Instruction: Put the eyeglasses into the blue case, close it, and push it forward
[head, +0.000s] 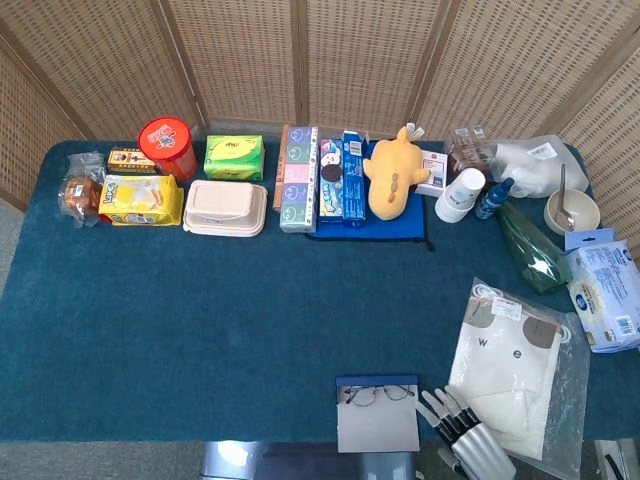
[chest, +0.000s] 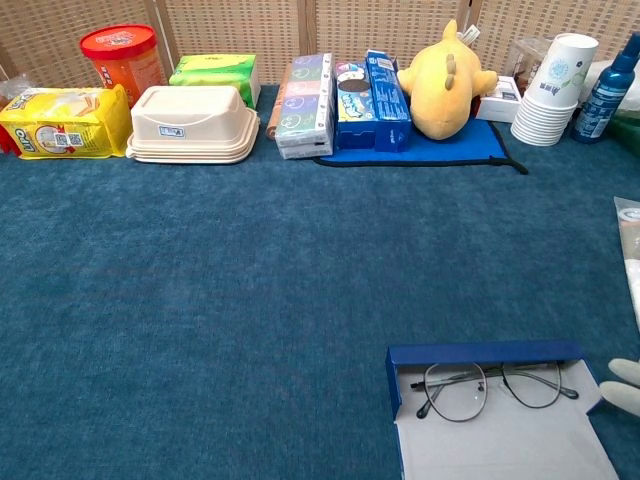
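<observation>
The blue case (head: 377, 414) (chest: 500, 415) lies open at the table's near edge, with a blue rim and a grey inside. Thin wire eyeglasses (head: 378, 394) (chest: 492, 387) lie inside it, against its far wall. My right hand (head: 459, 431) is low down just right of the case, fingers apart and stretched forward, holding nothing. In the chest view only its pale fingertips (chest: 622, 384) show at the right edge, close to the case's right flap. My left hand is in neither view.
A bagged white garment (head: 511, 371) lies right of the case, under my right hand. Along the far edge stand snack packs (head: 141, 199), a beige box (head: 226, 207), cartons (head: 299, 178), a yellow plush (head: 392, 172), paper cups (head: 459, 194), a bottle (head: 493, 198) and a bowl (head: 571, 211).
</observation>
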